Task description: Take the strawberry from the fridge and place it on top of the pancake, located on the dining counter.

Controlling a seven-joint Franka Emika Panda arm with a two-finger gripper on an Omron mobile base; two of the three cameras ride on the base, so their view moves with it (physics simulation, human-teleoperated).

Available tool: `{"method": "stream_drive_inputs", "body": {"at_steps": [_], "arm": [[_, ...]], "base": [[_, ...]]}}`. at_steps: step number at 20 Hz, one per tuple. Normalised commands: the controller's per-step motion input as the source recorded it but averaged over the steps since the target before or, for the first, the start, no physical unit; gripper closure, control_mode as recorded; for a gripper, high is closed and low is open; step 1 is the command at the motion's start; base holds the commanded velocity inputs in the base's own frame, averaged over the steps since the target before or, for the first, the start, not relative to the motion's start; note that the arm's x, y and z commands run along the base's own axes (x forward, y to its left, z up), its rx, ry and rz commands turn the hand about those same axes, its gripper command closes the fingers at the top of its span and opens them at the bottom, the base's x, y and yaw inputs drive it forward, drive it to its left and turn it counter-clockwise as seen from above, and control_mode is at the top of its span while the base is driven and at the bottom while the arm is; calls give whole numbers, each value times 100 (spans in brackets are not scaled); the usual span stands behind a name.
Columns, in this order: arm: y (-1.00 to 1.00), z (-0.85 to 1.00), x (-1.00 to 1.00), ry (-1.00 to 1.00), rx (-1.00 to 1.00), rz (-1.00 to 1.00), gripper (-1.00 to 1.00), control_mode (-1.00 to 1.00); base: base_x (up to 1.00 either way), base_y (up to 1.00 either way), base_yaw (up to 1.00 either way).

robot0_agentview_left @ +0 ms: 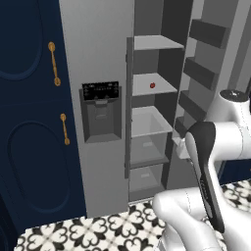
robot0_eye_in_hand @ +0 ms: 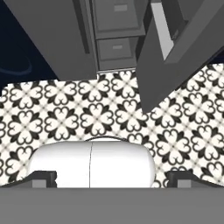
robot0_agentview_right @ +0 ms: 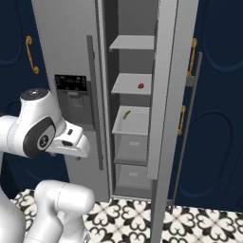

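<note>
The fridge (robot0_agentview_left: pixel 105 98) stands with its right door open; the strawberry (robot0_agentview_left: pixel 152 85) sits on the second shelf (robot0_agentview_left: pixel 153 87); the jaws point down at the patterned floor (robot0_eye_in_hand: pixel 109 109), spread wide apart, gripping nothing.

strawberry (robot0_agentview_left: pixel 152 85): just a red speck on a shelf, too small to make out
green thing (robot0_agentview_right: pixel 126 114): tiny, cannot tell what it is
fridge (robot0_agentview_left: pixel 105 59): top cut off by the edge
tool (robot0_eye_in_hand: pixel 111 183): tips barely poke up, gap unclear
</note>
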Motion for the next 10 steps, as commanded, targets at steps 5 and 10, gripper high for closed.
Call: {"method": "stream_drive_inputs", "body": {"at_steps": [5,10], "arm": [[0,0,0,0,0,0,-100,-100],[0,0,0,0,0,0,-100,100]], "base": [[0,0,0],[54,0,0]]}}
